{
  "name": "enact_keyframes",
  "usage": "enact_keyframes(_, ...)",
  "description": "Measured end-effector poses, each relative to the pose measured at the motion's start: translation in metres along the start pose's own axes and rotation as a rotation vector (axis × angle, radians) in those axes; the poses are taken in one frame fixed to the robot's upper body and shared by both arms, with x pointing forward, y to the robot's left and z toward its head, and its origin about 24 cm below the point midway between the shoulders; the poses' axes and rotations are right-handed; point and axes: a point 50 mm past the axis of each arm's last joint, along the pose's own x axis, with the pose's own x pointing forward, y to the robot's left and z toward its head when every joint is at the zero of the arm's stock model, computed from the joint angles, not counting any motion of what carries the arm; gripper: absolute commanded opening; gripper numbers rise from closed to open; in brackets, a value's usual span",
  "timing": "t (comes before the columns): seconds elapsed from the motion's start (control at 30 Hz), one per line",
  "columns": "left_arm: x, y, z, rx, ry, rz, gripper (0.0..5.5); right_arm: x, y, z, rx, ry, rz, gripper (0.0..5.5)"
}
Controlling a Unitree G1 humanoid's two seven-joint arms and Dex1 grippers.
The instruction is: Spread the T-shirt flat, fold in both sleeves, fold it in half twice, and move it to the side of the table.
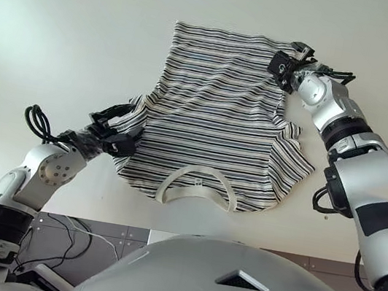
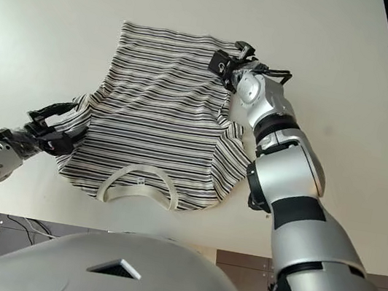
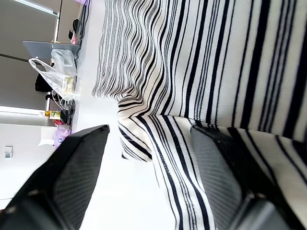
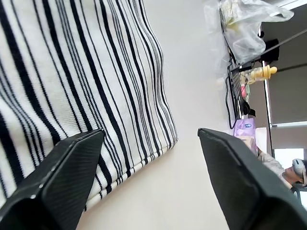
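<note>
1. While the striped T-shirt (image 1: 215,130) lies face-up on the white table (image 1: 63,36), its long axis runs from the collar (image 1: 199,183) at the near edge to the hem (image 1: 226,34) at the far side, roughly centred between the two arms.

2. At the near left, the left gripper (image 1: 116,133) sits on the left sleeve (image 1: 139,111). The left wrist view shows its fingers (image 3: 72,182) apart, one on bare table and the other against striped cloth, with the sleeve edge between them.

3. At the far right, the right gripper (image 1: 290,63) rests over the hem's right corner. In the right wrist view its fingers (image 4: 62,177) are spread wide, straddling the shirt's edge and clamped on nothing.

4. Both sleeves look bunched against the body, and the right sleeve (image 1: 293,150) curls near the right forearm, so the spreading step does not appear finished.

5. By this reading the sleeve folds come next. The body of the shirt lies to the right of the left gripper, so that sleeve would travel rightward, across the long axis. The left arm is plainly the nearer one for it. The right gripper is well apart from its own sleeve and would need to come nearer first.
</note>
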Motion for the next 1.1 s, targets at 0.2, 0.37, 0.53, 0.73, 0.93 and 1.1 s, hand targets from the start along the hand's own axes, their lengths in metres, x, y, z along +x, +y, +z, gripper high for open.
enact_keyframes(0.2,0.004,0.003,-0.003,0.001,0.008,0.017,3.17,0.0,-0.001,-0.007,0.094,0.055,-0.082,3.6)
enact_keyframes(0.37,0.026,0.013,-0.003,-0.009,0.029,0.147,3.17,-0.006,-0.025,0.014,0.285,-0.192,-0.308,3.6)
enact_keyframes(0.53,0.016,0.021,-0.013,-0.025,0.125,0.237,3.17,-0.058,-0.029,-0.04,0.137,-0.396,-0.425,3.6)
enact_keyframes(0.73,0.017,0.03,0.002,-0.018,0.057,0.273,3.17,-0.132,0.04,-0.055,0.184,-0.547,-0.19,3.6)
enact_keyframes(0.93,0.012,0.068,0.014,0.017,0.022,0.405,3.17,-0.191,0.068,-0.02,0.053,-0.702,0.133,3.6)
enact_keyframes(1.1,0.053,0.116,0.039,0.14,-0.112,0.491,3.17,-0.19,0.092,-0.026,-0.035,-0.609,0.294,3.6)
